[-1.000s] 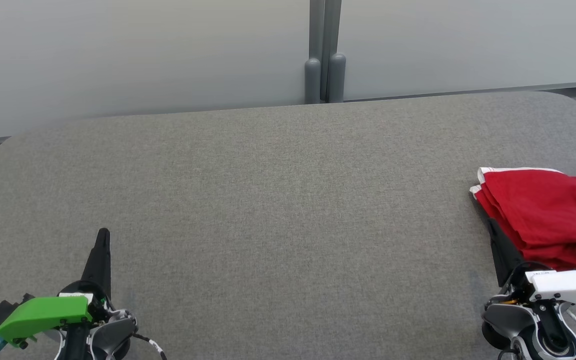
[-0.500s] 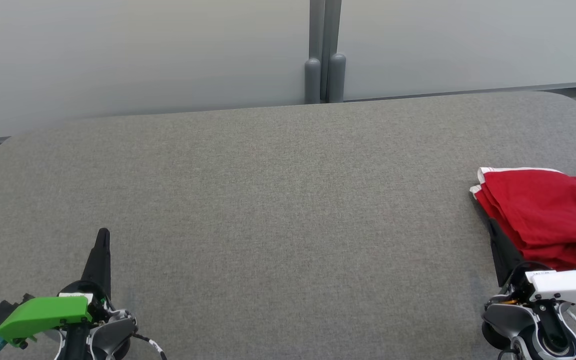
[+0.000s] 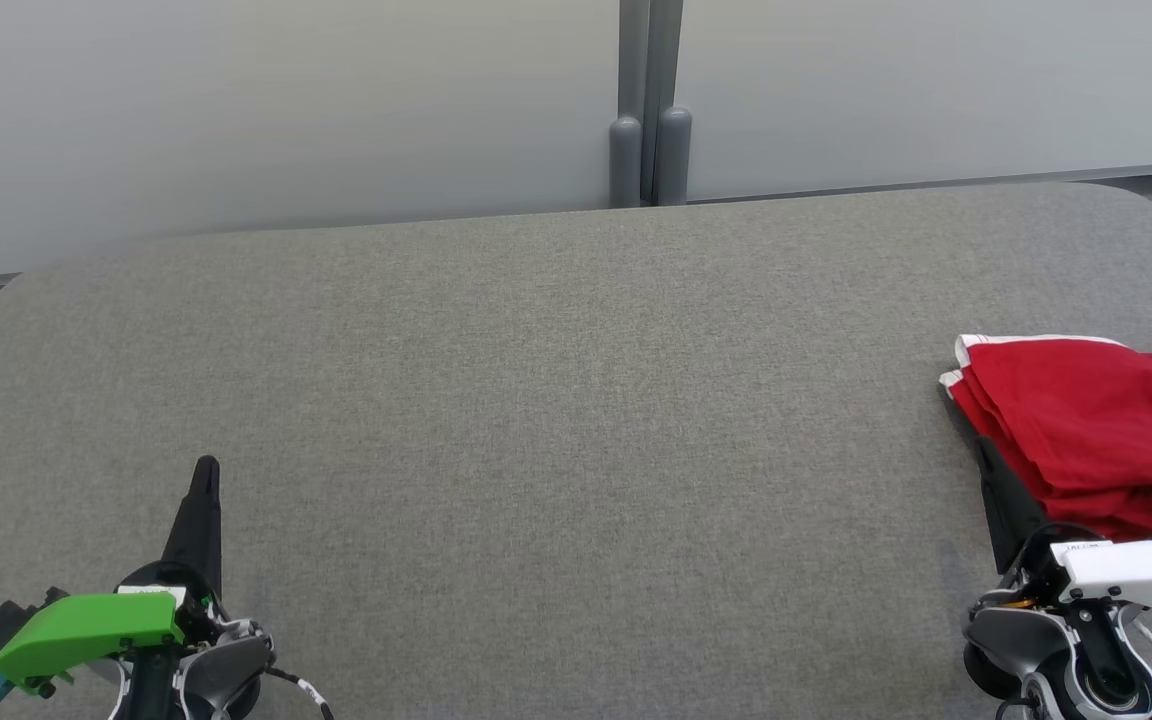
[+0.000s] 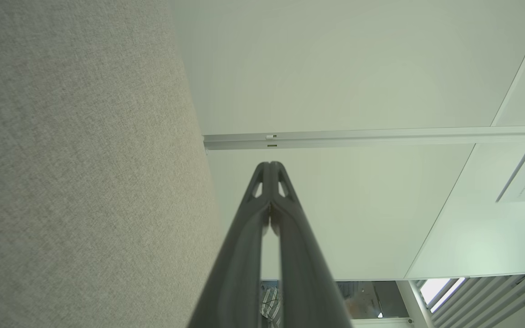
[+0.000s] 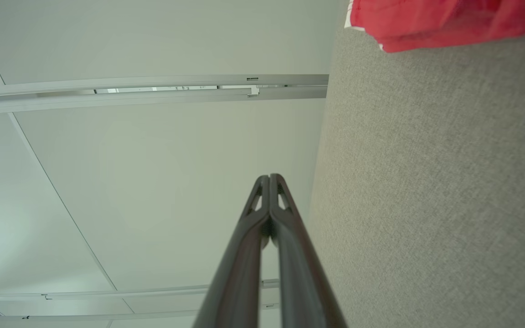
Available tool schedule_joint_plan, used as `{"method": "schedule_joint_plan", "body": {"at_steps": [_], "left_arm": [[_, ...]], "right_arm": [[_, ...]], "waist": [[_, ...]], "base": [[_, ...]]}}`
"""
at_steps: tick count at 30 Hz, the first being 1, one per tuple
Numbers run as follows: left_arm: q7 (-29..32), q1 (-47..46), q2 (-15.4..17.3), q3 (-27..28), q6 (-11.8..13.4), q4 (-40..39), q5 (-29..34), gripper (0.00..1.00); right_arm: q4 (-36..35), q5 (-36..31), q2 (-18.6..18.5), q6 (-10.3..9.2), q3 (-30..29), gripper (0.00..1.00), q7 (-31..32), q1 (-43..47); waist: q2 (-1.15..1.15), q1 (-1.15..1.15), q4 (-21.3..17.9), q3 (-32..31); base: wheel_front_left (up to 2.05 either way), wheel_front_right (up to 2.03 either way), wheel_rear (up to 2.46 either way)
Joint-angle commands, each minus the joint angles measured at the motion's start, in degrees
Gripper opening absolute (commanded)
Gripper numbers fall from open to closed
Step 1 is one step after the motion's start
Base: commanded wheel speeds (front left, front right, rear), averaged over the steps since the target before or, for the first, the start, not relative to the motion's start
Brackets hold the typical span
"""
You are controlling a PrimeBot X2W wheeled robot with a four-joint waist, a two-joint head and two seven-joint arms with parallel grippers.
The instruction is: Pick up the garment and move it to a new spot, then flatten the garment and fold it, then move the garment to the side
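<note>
A red garment [image 3: 1096, 425] with white trim lies folded in layers at the right edge of the grey fabric table [image 3: 576, 400]; its corner also shows in the right wrist view as the garment [image 5: 440, 20]. My right gripper [image 3: 983, 448] is shut and empty, its tip just beside the garment's near left edge. In its own view the right gripper [image 5: 270, 176] shows both fingers pressed together. My left gripper [image 3: 207, 467] rests shut and empty at the lower left, far from the cloth; the left gripper [image 4: 270, 164] has its fingers closed in the left wrist view too.
A pale partition wall with a grey post [image 3: 649, 110] runs along the table's far edge. The table's corners are rounded. Wide bare fabric lies between the two grippers.
</note>
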Motion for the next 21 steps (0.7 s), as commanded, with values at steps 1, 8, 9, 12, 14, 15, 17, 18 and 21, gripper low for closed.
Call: {"method": "schedule_joint_plan", "body": {"at_steps": [1,8,9,12,14,15,17,18,21], "left_arm": [[0.05,-0.62,-0.05,0.27,-0.31,-0.08,0.26,0.00],[0.06,-0.63,-0.05,0.28,-0.31,-0.08,0.27,0.00],[0.06,-0.63,-0.05,0.28,-0.31,-0.08,0.28,0.00],[0.07,-0.63,-0.05,0.28,-0.31,-0.08,0.29,0.00],[0.07,-0.63,-0.05,0.29,-0.31,-0.08,0.29,0.00],[0.07,-0.63,-0.06,0.29,-0.31,-0.08,0.29,0.00],[0.08,-0.63,-0.06,0.30,-0.31,-0.08,0.30,0.00],[0.08,-0.63,-0.06,0.30,-0.31,-0.08,0.30,0.00],[0.09,-0.63,-0.06,0.30,-0.31,-0.08,0.31,0.00]], "right_arm": [[-0.20,0.40,-0.29,0.02,-0.16,0.00,0.04,-0.62],[-0.20,0.41,-0.29,0.02,-0.15,0.00,0.04,-0.62],[-0.20,0.41,-0.29,0.02,-0.15,0.00,0.04,-0.62],[-0.20,0.41,-0.29,0.02,-0.16,0.00,0.04,-0.62],[-0.20,0.41,-0.29,0.02,-0.16,0.00,0.04,-0.61],[-0.20,0.41,-0.29,0.02,-0.16,0.00,0.04,-0.61],[-0.20,0.41,-0.29,0.02,-0.15,0.00,0.04,-0.61],[-0.20,0.41,-0.29,0.02,-0.15,0.00,0.04,-0.61],[-0.20,0.41,-0.29,0.02,-0.15,0.00,0.04,-0.61]], "waist": [[0.39,0.00,0.00,0.00],[0.39,0.00,0.00,0.00],[0.39,0.00,0.00,0.00],[0.39,0.00,0.00,0.00],[0.39,0.00,0.00,0.00],[0.39,0.00,0.00,0.00],[0.39,0.00,0.00,0.00],[0.39,0.00,0.00,0.00],[0.39,0.00,0.00,0.00]], "base": [[0.00,0.00,0.00],[0.00,0.00,0.00],[0.00,0.00,0.00],[0.00,0.00,0.00],[0.00,0.00,0.00],[0.00,0.00,0.00],[0.00,0.00,0.00],[0.00,0.00,0.00],[0.00,0.00,0.00]]}}
